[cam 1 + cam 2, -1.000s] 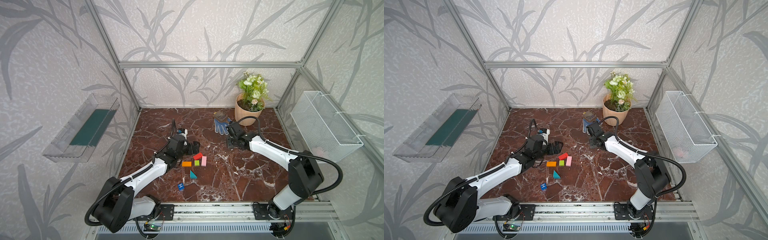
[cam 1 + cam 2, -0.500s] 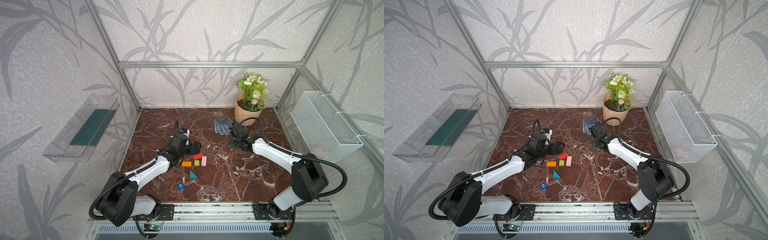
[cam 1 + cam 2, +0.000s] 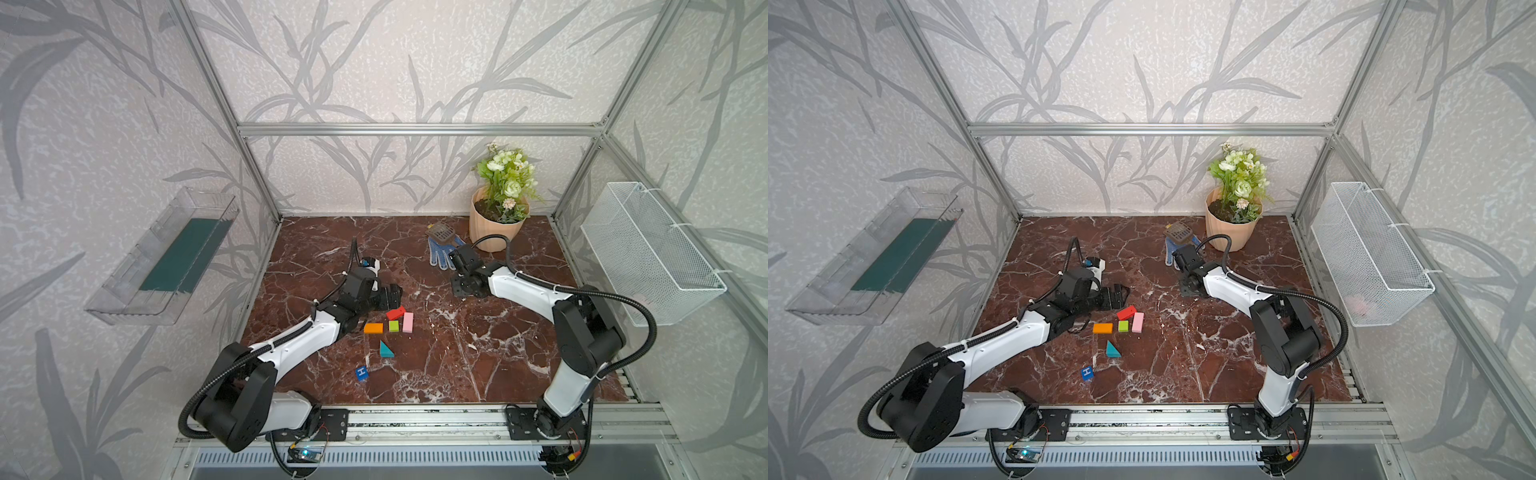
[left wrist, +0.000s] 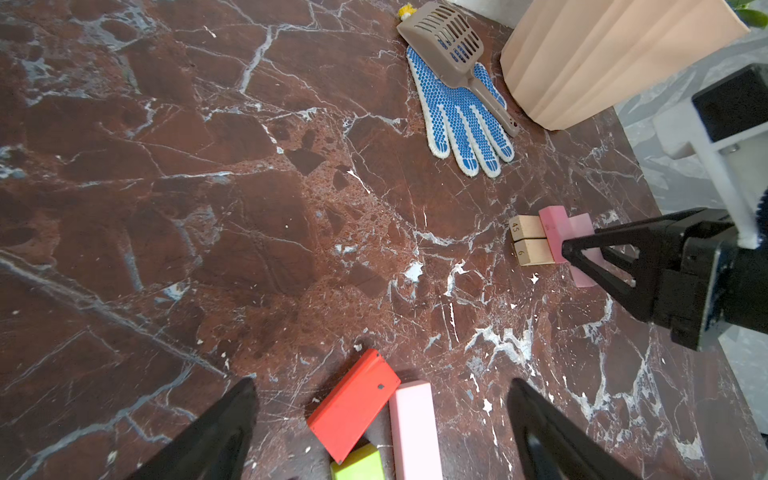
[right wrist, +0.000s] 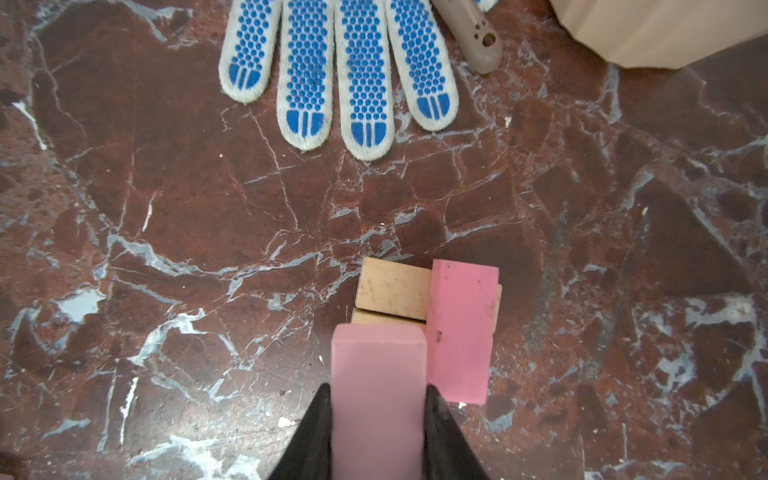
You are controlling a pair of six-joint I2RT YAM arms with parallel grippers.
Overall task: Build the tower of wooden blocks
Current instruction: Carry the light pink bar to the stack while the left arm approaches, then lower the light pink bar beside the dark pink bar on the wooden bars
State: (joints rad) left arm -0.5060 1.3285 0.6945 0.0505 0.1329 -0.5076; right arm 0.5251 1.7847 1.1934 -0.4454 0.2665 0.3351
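Observation:
The tower's base is two tan bars (image 5: 392, 291) lying side by side, with a deep pink block (image 5: 461, 328) laid across them. My right gripper (image 5: 378, 388) is shut on a paler pink block (image 5: 378, 365), held over the bars beside the deep pink one; contact cannot be told. My left gripper (image 4: 382, 384) is open, its fingers either side of the red block (image 4: 355, 409) and a pink block (image 4: 413, 428), with the lime cube (image 4: 359, 465) below. In a top view the orange block (image 3: 373, 328), teal wedge (image 3: 385, 350) and blue "H" cube (image 3: 362, 372) lie loose.
A blue-dotted glove (image 3: 442, 253) with a tan scoop (image 3: 440, 232) on it lies just behind the tower. The peach flowerpot (image 3: 494, 232) stands at the back right. A wire basket (image 3: 648, 253) hangs on the right wall, a clear tray (image 3: 166, 257) on the left.
The left gripper has stayed about where it was by the red block. The right gripper keeps its hold on the pale pink block and has shifted only slightly by the tan bars.

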